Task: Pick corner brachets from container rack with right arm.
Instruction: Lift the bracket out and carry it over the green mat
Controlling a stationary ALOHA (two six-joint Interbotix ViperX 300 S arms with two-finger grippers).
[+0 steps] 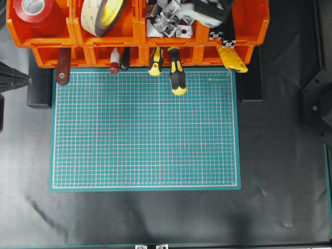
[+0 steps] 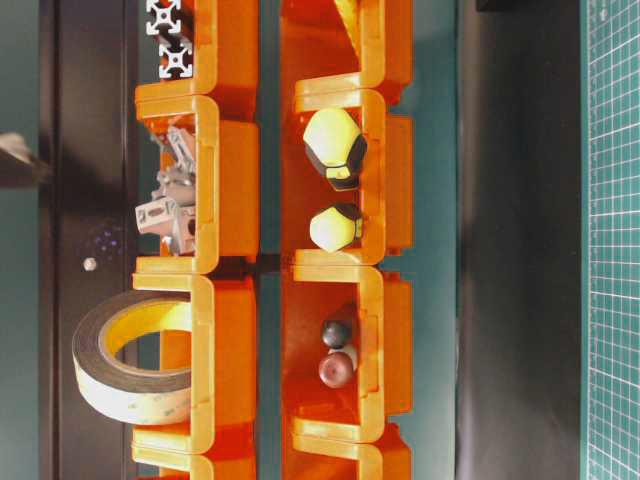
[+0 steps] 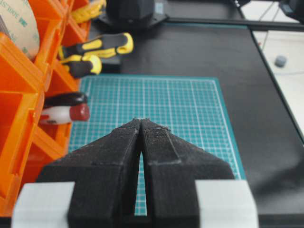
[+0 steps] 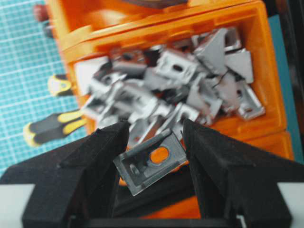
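The orange container rack (image 1: 129, 41) stands along the far edge of the table. One upper bin (image 4: 266, 71) holds a pile of silver-grey corner brackets (image 4: 180, 80), which also show from overhead (image 1: 168, 23) and in the table-level view (image 2: 170, 205). My right gripper (image 4: 154, 133) hangs just above the front of that bin. It is shut on one corner bracket (image 4: 152, 161), held tilted between both fingers with its hole facing the camera. My left gripper (image 3: 141, 121) is shut and empty to the left of the green mat, beside the rack (image 3: 19, 95).
A green cutting mat (image 1: 145, 129) lies in front of the rack. Yellow-black screwdriver handles (image 1: 177, 78) and a yellow tool (image 1: 232, 59) stick out of the lower bins. A tape roll (image 1: 104, 15) and red tape (image 1: 36, 13) sit in upper bins. Slotted bars (image 2: 170, 40) fill the end bin.
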